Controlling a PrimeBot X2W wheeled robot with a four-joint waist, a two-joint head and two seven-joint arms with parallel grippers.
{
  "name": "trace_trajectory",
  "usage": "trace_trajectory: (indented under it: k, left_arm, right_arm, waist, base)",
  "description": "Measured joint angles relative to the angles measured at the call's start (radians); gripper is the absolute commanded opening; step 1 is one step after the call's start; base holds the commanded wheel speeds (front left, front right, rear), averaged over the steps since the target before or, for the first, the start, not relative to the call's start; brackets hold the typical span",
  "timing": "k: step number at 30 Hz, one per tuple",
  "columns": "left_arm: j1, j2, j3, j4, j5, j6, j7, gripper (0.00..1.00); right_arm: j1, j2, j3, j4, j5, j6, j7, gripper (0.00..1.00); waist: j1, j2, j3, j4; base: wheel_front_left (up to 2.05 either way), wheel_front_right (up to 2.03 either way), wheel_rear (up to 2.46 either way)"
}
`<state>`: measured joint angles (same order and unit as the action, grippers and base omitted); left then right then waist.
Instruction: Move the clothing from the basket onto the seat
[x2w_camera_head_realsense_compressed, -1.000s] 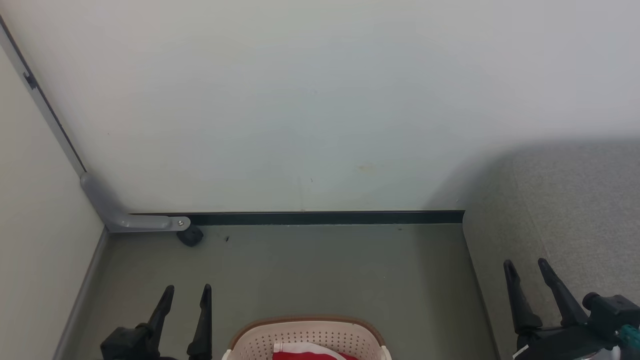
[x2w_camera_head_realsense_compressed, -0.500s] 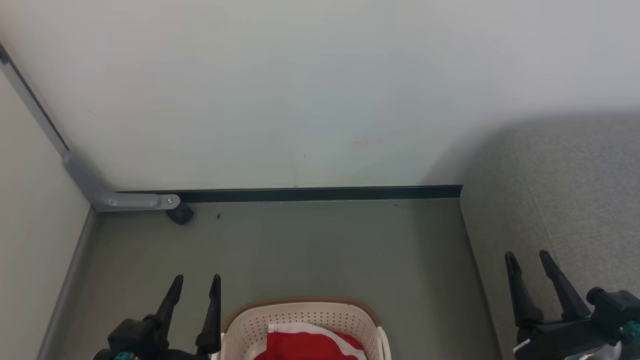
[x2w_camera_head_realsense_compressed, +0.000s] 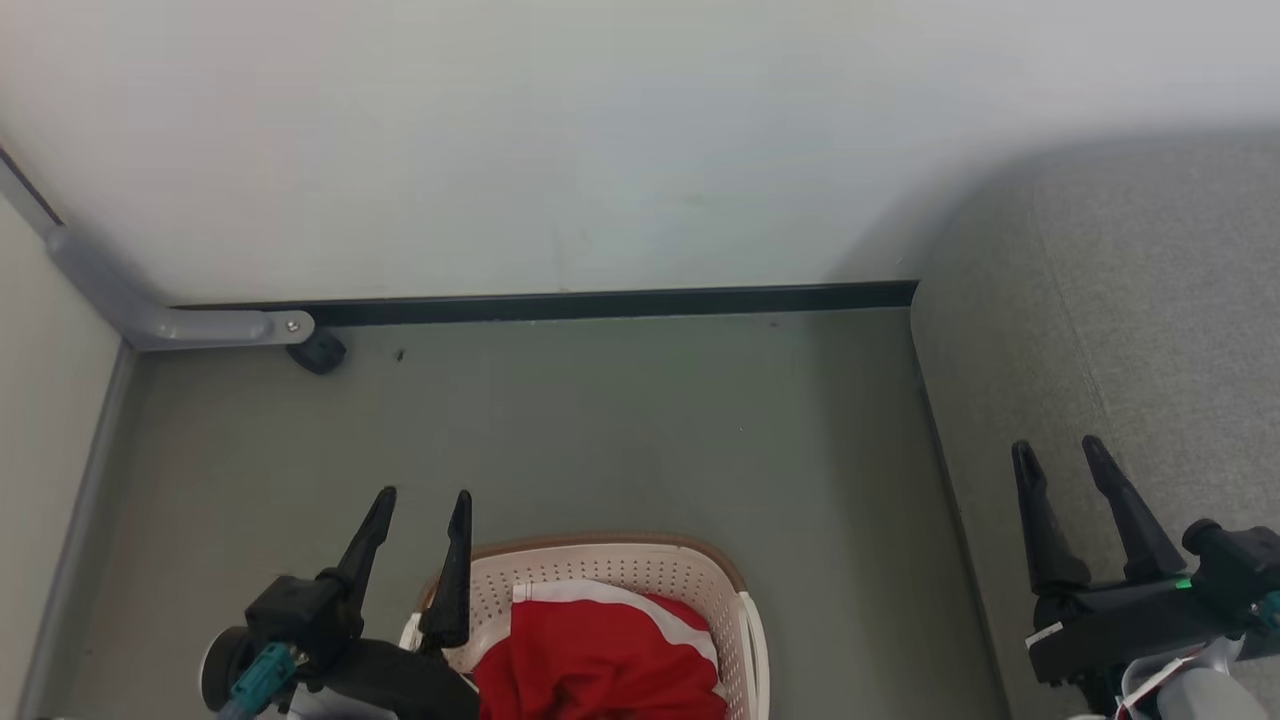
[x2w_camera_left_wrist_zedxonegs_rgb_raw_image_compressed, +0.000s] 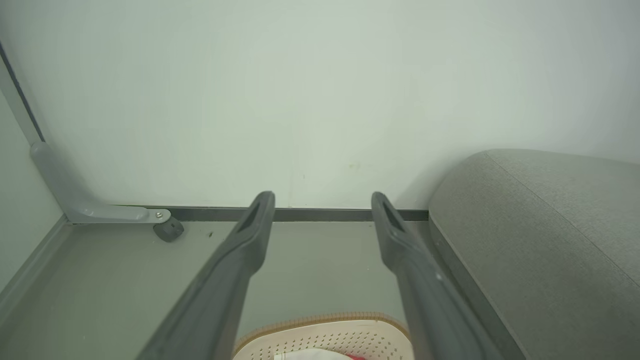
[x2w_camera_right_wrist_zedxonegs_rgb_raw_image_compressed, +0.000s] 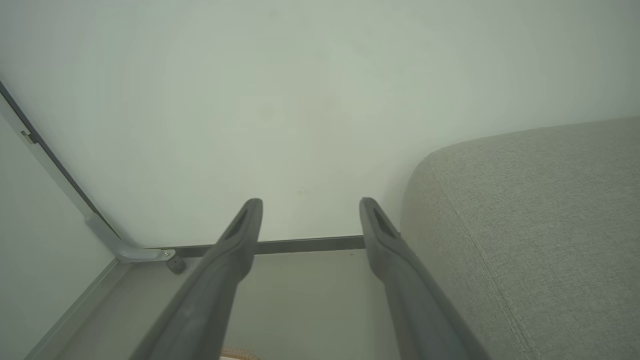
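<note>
The cream basket (x2w_camera_head_realsense_compressed: 640, 570) with its brown rim sits on the floor at the bottom centre of the head view, holding red clothing (x2w_camera_head_realsense_compressed: 600, 650) with a white stripe. The left wrist view catches the basket's far rim (x2w_camera_left_wrist_zedxonegs_rgb_raw_image_compressed: 320, 325) at its bottom edge. My left gripper (x2w_camera_head_realsense_compressed: 423, 497) is open, hovering over the basket's left rim, with nothing between its fingers. My right gripper (x2w_camera_head_realsense_compressed: 1060, 448) is open and empty over the front of the grey sofa seat (x2w_camera_head_realsense_compressed: 1150, 320), to the right of the basket. The seat's rounded edge (x2w_camera_left_wrist_zedxonegs_rgb_raw_image_compressed: 525, 240) also shows at right in both wrist views (x2w_camera_right_wrist_zedxonegs_rgb_raw_image_compressed: 540, 225).
A pale wall with a dark skirting strip (x2w_camera_head_realsense_compressed: 600, 300) stands behind the grey-green floor (x2w_camera_head_realsense_compressed: 620, 430). A grey bracket with a small black wheel (x2w_camera_head_realsense_compressed: 318, 352) sits in the back left corner, where a side wall (x2w_camera_head_realsense_compressed: 40, 400) closes the left.
The head camera has tilted down, so more of the basket and clothing shows. My left gripper has come forward to the basket's left rim. The right gripper keeps its place over the seat.
</note>
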<state>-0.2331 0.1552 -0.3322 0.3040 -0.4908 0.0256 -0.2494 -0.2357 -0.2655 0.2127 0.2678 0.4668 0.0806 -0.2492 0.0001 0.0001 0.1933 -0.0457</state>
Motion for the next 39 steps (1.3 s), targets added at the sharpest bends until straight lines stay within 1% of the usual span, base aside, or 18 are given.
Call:
trace_trajectory:
  k: [4,7,16,27,29,31,35,39]
  left_arm:
    - [-0.030,-0.006,-0.006,0.029,0.007,-0.001,0.000,1.00]
    - [-0.047,-0.012,-0.009,0.053,0.008,-0.009,0.000,1.00]
    - [-0.123,-0.033,-0.026,0.131,0.008,-0.018,0.001,1.00]
    - [-0.231,-0.055,-0.045,0.275,0.010,-0.027,0.029,1.00]
    - [-0.252,-0.060,-0.060,0.302,0.020,-0.035,0.038,1.00]
    - [-0.268,-0.069,-0.070,0.327,0.024,-0.035,0.046,1.00]
    - [-0.304,-0.073,-0.085,0.379,0.048,-0.035,0.056,1.00]
    - [-0.335,-0.079,-0.088,0.424,0.048,-0.035,0.063,1.00]
  right_arm:
    - [-0.029,0.007,-0.003,-0.003,-0.002,0.000,0.000,1.00]
    - [-0.042,0.010,-0.004,-0.003,-0.009,0.009,0.000,1.00]
    - [-0.082,0.010,-0.016,-0.030,-0.010,0.018,0.000,1.00]
    - [-0.147,0.013,-0.014,-0.074,-0.027,0.026,0.000,1.00]
    - [-0.163,0.013,-0.014,-0.082,-0.028,0.027,0.000,1.00]
    - [-0.178,0.013,-0.013,-0.094,-0.029,0.033,0.000,1.00]
    - [-0.200,0.014,-0.012,-0.106,-0.032,0.034,0.000,1.00]
    - [-0.216,0.017,-0.011,-0.121,-0.036,0.034,0.000,1.00]
  waist:
    - [0.0001,0.0000,0.037,-0.011]
    - [0.0001,0.0000,0.064,-0.019]
    - [0.0001,0.0000,0.146,-0.044]
    - [0.0000,0.0001,0.269,-0.075]
    - [0.0000,0.0000,0.291,-0.080]
    - [0.0000,0.0001,0.312,-0.085]
    - [0.0001,0.0001,0.355,-0.096]
    - [0.0000,0.0001,0.400,-0.105]
  base:
    - [0.00,0.00,0.00]
    - [0.00,0.00,0.00]
    - [0.00,0.00,0.00]
    - [0.00,0.00,0.00]
    - [0.00,0.00,0.00]
    - [0.00,0.00,0.00]
    - [0.00,0.00,0.00]
    - [0.00,0.00,0.00]
